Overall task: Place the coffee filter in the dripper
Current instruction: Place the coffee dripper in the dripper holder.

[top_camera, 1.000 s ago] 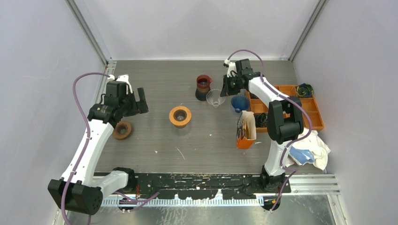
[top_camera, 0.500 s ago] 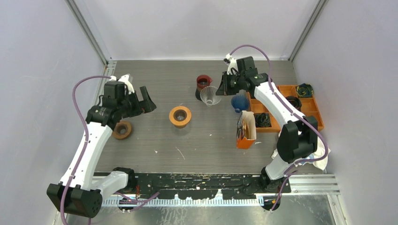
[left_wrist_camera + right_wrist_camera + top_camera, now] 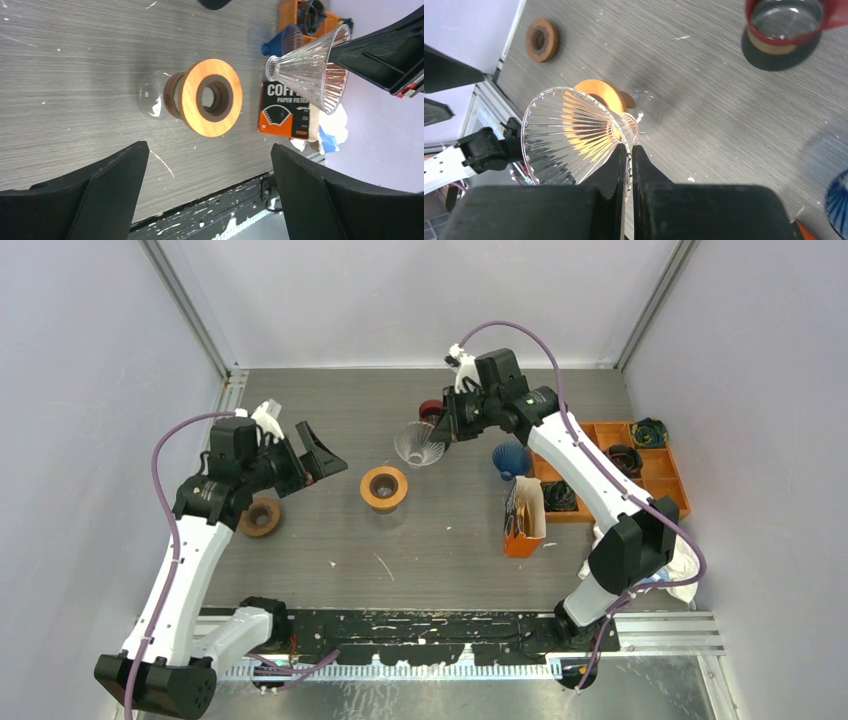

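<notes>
My right gripper (image 3: 441, 433) (image 3: 629, 150) is shut on the wall of a clear ribbed glass dripper cone (image 3: 418, 444) (image 3: 569, 134) and holds it in the air, up and right of the orange wooden dripper ring (image 3: 384, 487) (image 3: 210, 97) (image 3: 600, 93). The cone also shows in the left wrist view (image 3: 310, 67). An orange box of coffee paper filters (image 3: 523, 517) (image 3: 287, 110) stands at centre right. My left gripper (image 3: 322, 455) (image 3: 207, 195) is open and empty, in the air left of the ring.
A red-rimmed glass server (image 3: 432, 411) (image 3: 786, 22) stands at the back. A blue dripper (image 3: 511, 458) sits beside an orange parts tray (image 3: 677, 490). A brown ring (image 3: 261, 517) (image 3: 542, 39) lies at the left. A white cloth (image 3: 680, 565) lies at the right.
My right gripper lifted the glass cone off the table and carried it left, toward the orange ring. My left gripper moved right, toward the ring, still open.
</notes>
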Robot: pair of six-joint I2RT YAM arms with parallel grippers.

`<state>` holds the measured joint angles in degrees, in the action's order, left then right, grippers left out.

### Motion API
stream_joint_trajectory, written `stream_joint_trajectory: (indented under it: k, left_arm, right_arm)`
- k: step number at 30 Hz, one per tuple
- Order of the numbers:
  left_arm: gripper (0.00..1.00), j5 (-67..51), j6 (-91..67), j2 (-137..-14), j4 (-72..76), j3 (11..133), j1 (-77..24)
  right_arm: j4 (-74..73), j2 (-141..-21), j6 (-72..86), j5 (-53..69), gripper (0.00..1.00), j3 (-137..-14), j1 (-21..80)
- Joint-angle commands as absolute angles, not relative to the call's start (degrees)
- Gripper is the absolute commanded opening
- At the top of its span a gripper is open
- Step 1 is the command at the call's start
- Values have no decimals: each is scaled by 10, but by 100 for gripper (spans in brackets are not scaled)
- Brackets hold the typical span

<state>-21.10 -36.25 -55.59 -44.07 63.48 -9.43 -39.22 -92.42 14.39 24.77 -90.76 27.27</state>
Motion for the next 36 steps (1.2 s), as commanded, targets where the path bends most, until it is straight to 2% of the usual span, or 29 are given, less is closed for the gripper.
stream_joint_trajectory:
  k: [1, 10, 25, 36]
  left_arm:
    - [95, -257, -408, -537, -388, 632, -97]
    - [88, -279, -461, -510, -334, 594, -98]
    - [83, -285, -486, -535, -291, 576, -107]
    - [80, -274, -491, -555, -279, 568, -118]
  right_arm:
    - [-389, -922, 158, 261, 1, -968, 310]
    - [-425, -971, 158, 233, 1, -1040, 367]
    - [-417, -1031, 149, 197, 1, -1033, 418]
    - [-406, -1019, 149, 196, 1, -1031, 419]
